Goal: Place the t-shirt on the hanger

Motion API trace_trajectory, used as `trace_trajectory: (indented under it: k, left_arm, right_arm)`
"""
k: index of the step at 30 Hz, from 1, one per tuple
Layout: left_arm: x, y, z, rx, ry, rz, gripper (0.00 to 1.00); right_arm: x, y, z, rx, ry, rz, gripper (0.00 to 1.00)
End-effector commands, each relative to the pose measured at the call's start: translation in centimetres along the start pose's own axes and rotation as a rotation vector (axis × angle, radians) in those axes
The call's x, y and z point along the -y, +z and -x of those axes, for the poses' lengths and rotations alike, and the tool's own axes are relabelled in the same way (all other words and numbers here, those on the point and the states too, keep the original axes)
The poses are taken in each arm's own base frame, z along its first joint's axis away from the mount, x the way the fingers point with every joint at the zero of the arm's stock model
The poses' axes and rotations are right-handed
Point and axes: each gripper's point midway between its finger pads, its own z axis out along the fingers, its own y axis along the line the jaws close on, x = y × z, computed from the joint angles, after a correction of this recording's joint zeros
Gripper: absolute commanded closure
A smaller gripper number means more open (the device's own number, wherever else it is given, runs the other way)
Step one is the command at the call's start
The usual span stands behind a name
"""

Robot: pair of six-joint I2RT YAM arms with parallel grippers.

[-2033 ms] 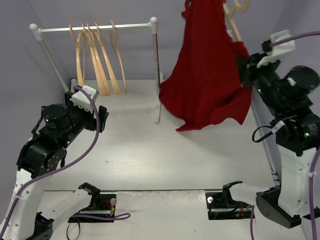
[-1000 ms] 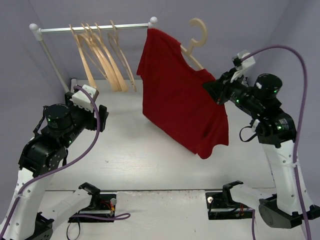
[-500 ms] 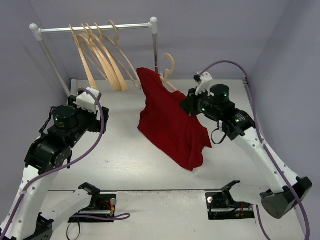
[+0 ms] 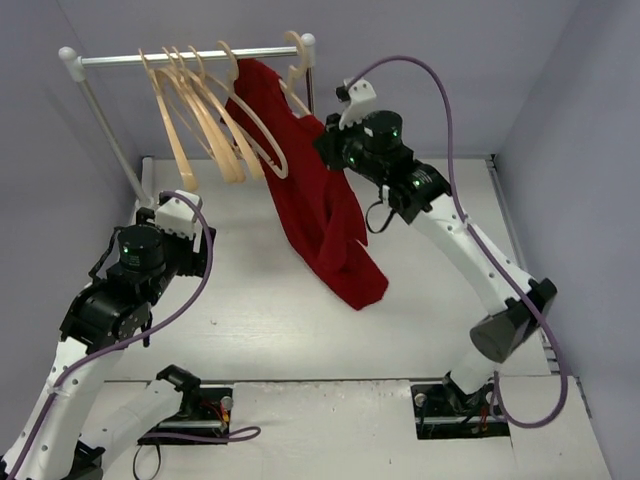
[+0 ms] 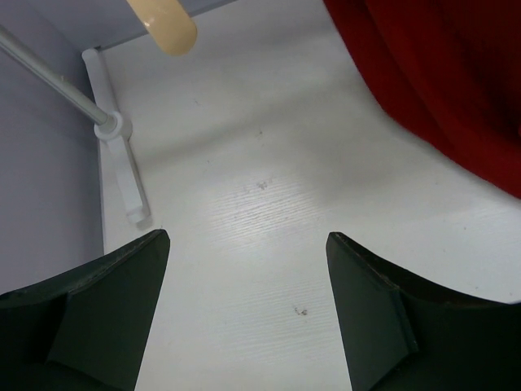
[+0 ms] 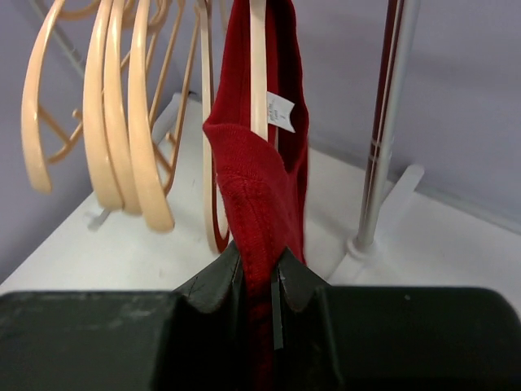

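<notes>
The dark-red t-shirt (image 4: pixel 322 215) hangs on a pale wooden hanger (image 4: pixel 294 48) whose hook is level with the right end of the rail. I cannot tell whether the hook rests on the rail. My right gripper (image 4: pixel 330 150) is shut on the t-shirt's shoulder. In the right wrist view the jaws (image 6: pixel 259 269) pinch the red cloth (image 6: pixel 252 187), and the hanger's arm (image 6: pixel 258 73) rises inside the collar. My left gripper (image 4: pixel 203 250) is open and empty, high over the table at the left. Its wrist view (image 5: pixel 244 236) shows the t-shirt's hem (image 5: pixel 440 81) at the top right.
Several identical spare hangers (image 4: pixel 190 110) hang on the white-and-metal rail stand (image 4: pixel 180 58), left of the t-shirt; they also show in the right wrist view (image 6: pixel 122 122). The stand's right post (image 6: pixel 387 122) is just right of the cloth. Its left foot (image 5: pixel 122 163) lies near my left gripper.
My right arm has carried the hanger with the t-shirt from the right side to the left and down to the rail's right end. The spare hangers have swung. My left arm has shifted slightly.
</notes>
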Motion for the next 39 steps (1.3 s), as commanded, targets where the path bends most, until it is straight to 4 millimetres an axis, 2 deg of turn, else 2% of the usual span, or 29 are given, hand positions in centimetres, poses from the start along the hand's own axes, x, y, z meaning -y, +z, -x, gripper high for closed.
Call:
trace_trajectory:
  k: [1,3,4,5,9,13,17,19,20,21,24,26,27,28,30,32,33,34,36,37,38,39]
  left_arm:
    - [-0.8,0.0,0.8,0.057,-0.039,0.050,0.27]
    - [-0.8,0.2,0.3,0.056,-0.039,0.052,0.26]
    - [-0.7,0.3,0.0,0.053,-0.040,0.050,0.27]
    - [-0.6,0.4,-0.1,0.051,-0.053,0.051,0.27]
    - [-0.4,0.6,-0.3,0.056,-0.071,0.048,0.26]
    - [-0.3,0.6,-0.4,0.056,-0.071,0.043,0.26]
    - [-0.4,0.3,-0.4,0.064,-0.073,0.042,0.26]
    - [-0.4,0.2,-0.3,0.068,-0.077,0.043,0.26]
    - [-0.4,0.1,-0.3,0.070,-0.080,0.044,0.26]
    - [-0.5,0.0,-0.2,0.074,-0.082,0.044,0.26]
    - [-0.7,-0.4,-0.1,0.084,-0.087,0.053,0.26]
    - [-1.1,-0.7,0.2,0.095,-0.090,0.065,0.26]
    - [-1.2,-0.9,0.3,0.099,-0.091,0.071,0.26]
    - [-1.3,-0.9,0.3,0.099,-0.092,0.075,0.26]
    - [-1.5,-1.2,0.3,0.101,-0.091,0.084,0.26]
    - [-1.7,-1.4,0.2,0.099,-0.092,0.092,0.26]
    - [-1.8,-1.4,0.1,0.097,-0.091,0.096,0.26]
    - [-1.9,-1.6,0.0,0.098,-0.091,0.100,0.26]
    - [-2.2,-2.0,-0.3,0.101,-0.091,0.113,0.26]
    - [-2.3,-2.2,-0.5,0.098,-0.089,0.118,0.26]
    - [-2.4,-2.5,-0.6,0.105,-0.092,0.122,0.26]
    - [-2.5,-2.6,-0.8,0.105,-0.092,0.125,0.26]
  right_arm:
    - [-0.3,0.9,8.6,0.264,-0.031,-0.022,1.00]
    - [-0.3,3.4,8.2,0.257,-0.042,-0.019,1.00]
    - [-0.5,3.6,9.1,0.278,-0.042,-0.013,1.00]
    - [-0.3,4.9,8.2,0.261,-0.043,-0.017,1.00]
    - [-0.4,7.2,7.9,0.262,-0.047,-0.007,1.00]
    - [-0.3,9.1,6.1,0.229,-0.028,-0.002,1.00]
    - [0.2,10.5,2.6,0.161,-0.019,-0.016,1.00]
    - [0.2,10.5,2.0,0.145,-0.023,-0.016,0.91]
    - [0.2,10.4,1.5,0.133,-0.028,-0.017,0.72]
    - [0.1,9.8,1.8,0.137,-0.034,-0.017,0.56]
    - [0.3,7.7,3.0,0.156,-0.057,-0.039,0.18]
    - [0.5,5.2,4.5,0.181,-0.090,-0.057,0.04]
    - [1.0,3.5,5.4,0.200,-0.100,-0.092,0.01]
    - [1.3,2.8,5.7,0.207,-0.112,-0.105,0.00]
    - [2.0,-0.1,6.4,0.220,-0.155,-0.142,0.00]
    - [3.0,-3.8,6.3,0.226,-0.189,-0.187,0.00]
    - [3.4,-5.0,6.0,0.225,-0.202,-0.201,0.00]
    - [3.6,-7.2,6.6,0.247,-0.210,-0.215,0.00]
    - [5.4,-11.1,3.9,0.221,-0.224,-0.287,0.00]
    - [5.6,-13.5,4.5,0.256,-0.218,-0.304,0.00]
    - [6.8,-14.2,1.6,0.210,-0.219,-0.348,0.00]
    - [7.0,-15.2,0.6,0.207,-0.215,-0.351,0.00]
